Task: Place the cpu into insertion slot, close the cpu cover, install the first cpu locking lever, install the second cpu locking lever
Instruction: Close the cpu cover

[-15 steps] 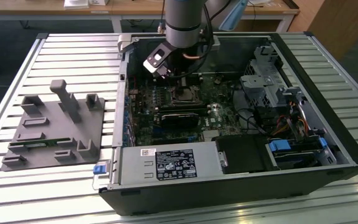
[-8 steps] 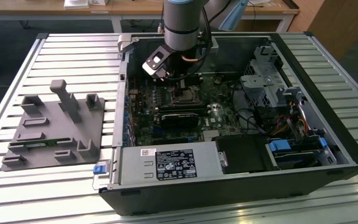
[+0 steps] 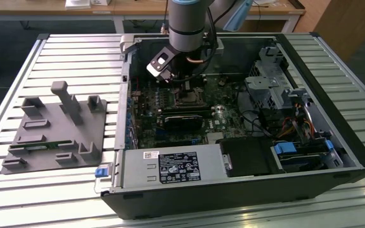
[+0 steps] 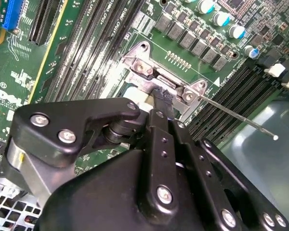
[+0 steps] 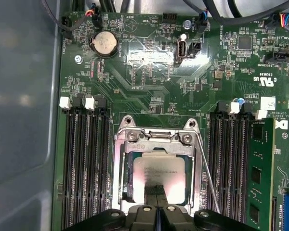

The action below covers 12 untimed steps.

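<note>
Gripper [image 5: 156, 189]: one, lowered into the open computer case [image 3: 334, 137], seen over the board in the exterior view. In the first wrist view its two black fingers are drawn together with no gap and nothing between them. Their tips rest on or just over the near edge of the cpu [image 5: 159, 168]; contact cannot be confirmed. In the second wrist view the closed fingers [image 4: 160, 103] point at the hinge end of the socket.

Cpu: one, seated flat in the insertion slot [image 5: 128, 163], its dull metal top level and square to the recess.

Cpu cover [image 5: 156, 138]: one silver frame that appears to lie flat around the cpu, which shows through its window.

Locking levers [image 5: 208, 180]: two thin metal rods counted, one running along one side of the socket and angling away from the frame. In the second wrist view the other's free end [image 4: 275, 137] stands clear of the board.

Surroundings, first wrist view: one coin cell [image 5: 104, 42]; one upright green memory module [image 5: 261, 178] beyond the lever side; two white latch tabs [image 5: 64, 102] on the slot bank on the opposite side.

Exterior view: one grey parts fixture [image 3: 55, 128] sits on the slatted table [image 3: 68, 52], at the exterior view's left of the case.
</note>
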Available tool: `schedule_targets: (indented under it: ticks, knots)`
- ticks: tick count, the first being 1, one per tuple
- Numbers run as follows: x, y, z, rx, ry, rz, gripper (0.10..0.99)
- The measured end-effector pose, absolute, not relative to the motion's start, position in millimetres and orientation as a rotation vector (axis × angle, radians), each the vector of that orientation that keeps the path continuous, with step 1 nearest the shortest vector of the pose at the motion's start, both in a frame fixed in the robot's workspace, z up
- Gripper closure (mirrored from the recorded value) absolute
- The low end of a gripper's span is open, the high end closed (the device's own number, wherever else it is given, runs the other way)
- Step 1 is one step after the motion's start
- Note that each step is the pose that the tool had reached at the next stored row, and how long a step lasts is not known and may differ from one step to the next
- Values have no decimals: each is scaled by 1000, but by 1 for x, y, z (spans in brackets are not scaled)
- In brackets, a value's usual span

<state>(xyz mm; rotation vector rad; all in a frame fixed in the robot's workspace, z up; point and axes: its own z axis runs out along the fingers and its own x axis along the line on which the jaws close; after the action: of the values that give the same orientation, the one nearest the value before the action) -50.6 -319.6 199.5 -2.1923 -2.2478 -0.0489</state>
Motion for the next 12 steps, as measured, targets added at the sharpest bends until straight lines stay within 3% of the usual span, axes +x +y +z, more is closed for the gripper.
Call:
schedule_targets:
  ticks: [12]
  knots:
    - [-48, -319, 212, -2190, -2245, -54, 980]
